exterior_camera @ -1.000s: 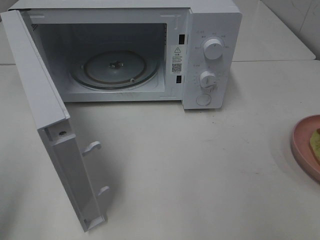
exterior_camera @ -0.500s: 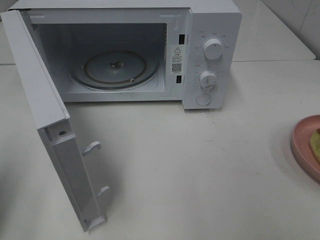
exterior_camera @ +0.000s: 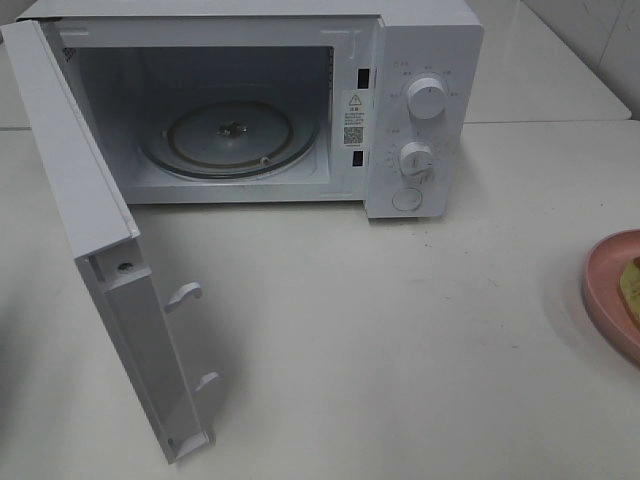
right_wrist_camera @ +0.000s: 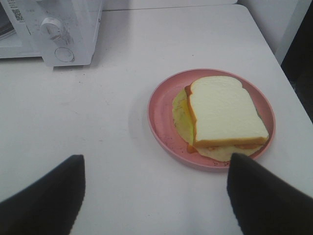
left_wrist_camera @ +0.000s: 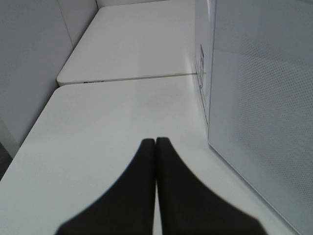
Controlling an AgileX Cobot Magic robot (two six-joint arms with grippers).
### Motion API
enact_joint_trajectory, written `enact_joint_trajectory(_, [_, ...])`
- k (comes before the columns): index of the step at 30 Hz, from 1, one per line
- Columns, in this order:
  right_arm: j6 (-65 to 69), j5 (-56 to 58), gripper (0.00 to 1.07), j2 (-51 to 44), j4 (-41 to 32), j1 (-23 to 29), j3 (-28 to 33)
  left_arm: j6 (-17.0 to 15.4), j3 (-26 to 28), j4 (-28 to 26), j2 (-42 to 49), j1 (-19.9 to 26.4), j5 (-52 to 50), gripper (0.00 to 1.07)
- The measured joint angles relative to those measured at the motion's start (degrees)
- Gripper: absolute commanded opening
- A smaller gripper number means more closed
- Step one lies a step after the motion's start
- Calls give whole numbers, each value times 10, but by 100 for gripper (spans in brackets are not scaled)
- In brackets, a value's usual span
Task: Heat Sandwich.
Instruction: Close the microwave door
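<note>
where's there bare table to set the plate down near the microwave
Widest free patch: the white table between the open door and the pink plate, in front of the microwave. Its glass turntable is also bare. It is tight only at the right edge, where the sandwich sits.

White tables [exterior_camera: 400, 330] beside a pale tiled wall [exterior_camera: 600, 40]

Pink plate [exterior_camera: 608, 295]: cut by the right edge of the high view, only its left rim showing. Sandwich [exterior_camera: 631, 290]: a mere sliver there (whole in the right wrist view). Microwave [exterior_camera: 425, 110]: dial markings too small to read. Door [exterior_camera: 100, 260]: cut by the left wrist view's edge. Both arms: outside the high view.
</note>
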State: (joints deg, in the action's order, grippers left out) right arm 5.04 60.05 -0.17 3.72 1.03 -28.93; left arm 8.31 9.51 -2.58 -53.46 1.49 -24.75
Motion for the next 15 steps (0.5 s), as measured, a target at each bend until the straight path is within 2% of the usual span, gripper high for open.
enact_joint_trajectory(2, [0, 0, 76, 0, 0, 0, 0, -4, 0, 10, -13, 0, -10, 0])
enact_joint_trajectory(5, [0, 0, 76, 0, 0, 0, 0, -37, 0, 48, -59, 0, -54, 0])
enact_joint_trajectory(6, [0, 0, 76, 0, 0, 0, 0, -58, 0, 68, -79, 0, -76, 0])
enact_joint_trajectory(7, [0, 0, 76, 0, 0, 0, 0, -58, 0, 68, -79, 0, -76, 0])
enact_joint_trajectory(11, [0, 0, 76, 0, 0, 0, 0, -104, 0, 124, -132, -11, -142, 0])
enact_joint_trajectory(15, [0, 0, 76, 0, 0, 0, 0, -116, 2, 152, -172, -36, -185, 0])
